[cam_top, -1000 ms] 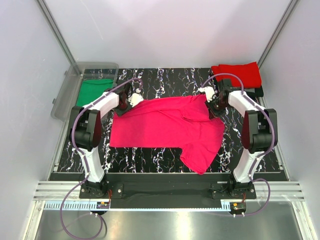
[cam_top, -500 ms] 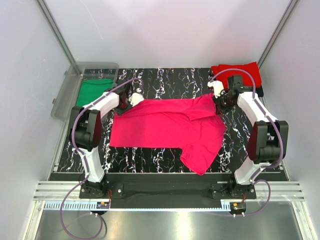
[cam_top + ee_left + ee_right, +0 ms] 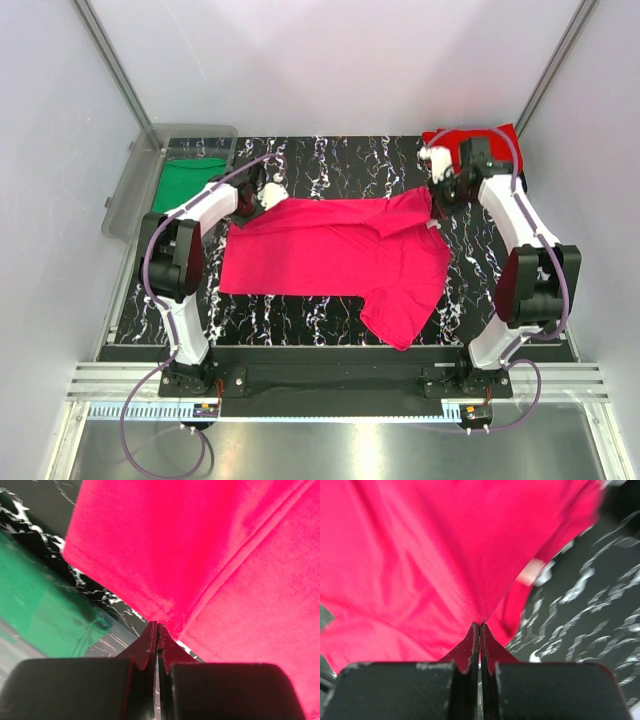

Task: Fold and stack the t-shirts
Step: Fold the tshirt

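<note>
The magenta-pink t-shirt lies spread across the black marbled table, one sleeve hanging toward the front. My left gripper is shut on its far left corner, the hem pinched between the fingertips in the left wrist view. My right gripper is shut on its far right corner, seen pinched in the right wrist view, and pulls the cloth taut. The red t-shirt lies folded at the far right corner. The green t-shirt lies in the bin and shows in the left wrist view.
A clear plastic bin stands at the far left, jutting a little over the table's edge. The black marbled table shows bare beyond the shirt. Grey enclosure walls rise on both sides.
My right gripper has lifted the shirt's corner, stretching the far edge out straight. The left gripper has stayed in place.
</note>
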Controlling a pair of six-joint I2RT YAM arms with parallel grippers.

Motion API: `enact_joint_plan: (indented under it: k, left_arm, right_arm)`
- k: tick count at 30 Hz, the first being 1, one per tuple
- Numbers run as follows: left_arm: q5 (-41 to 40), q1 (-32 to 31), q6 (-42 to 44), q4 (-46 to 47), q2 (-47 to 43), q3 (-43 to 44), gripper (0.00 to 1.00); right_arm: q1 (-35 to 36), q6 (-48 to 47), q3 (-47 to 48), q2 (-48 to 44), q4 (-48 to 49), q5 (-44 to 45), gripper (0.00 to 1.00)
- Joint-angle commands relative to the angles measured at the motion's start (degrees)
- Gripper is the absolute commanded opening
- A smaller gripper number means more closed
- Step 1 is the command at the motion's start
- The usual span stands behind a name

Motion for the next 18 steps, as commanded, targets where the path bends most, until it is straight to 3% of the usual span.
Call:
enact_joint_plan:
  k: [1, 4, 6, 11, 18]
  left_arm:
    - [0.5, -0.2, -1.6, 1.5, -5.4, 5.1, 0.0]
    - [0.8, -0.2, -1.5, 1.2, -6.8, 6.1, 0.03]
    - [1.4, -0.3, -0.4, -1.7, -6.3, 5.5, 0.33]
    - [1.5, -0.4, 4.2, -2.9, -3.6, 0.8, 0.34]
    - [5.2, -0.4, 4.3, -7.2, 0.9, 3.8, 0.37]
  right_arm:
    - [-0.9, 5.2, 11.5, 0.6, 1.4, -1.2, 0.0]
    - [-1.3, 5.8, 16.5, 2.7, 1.5, -1.0, 0.0]
    - [-1.3, 5.7, 17.2, 3.6, 1.5, -1.0, 0.0]
    - [-1.3, 6.2, 15.5, 4.6, 1.8, -2.2, 0.0]
    - [-1.3, 5.7, 14.0, 4.3, 1.9, -2.1, 0.0]
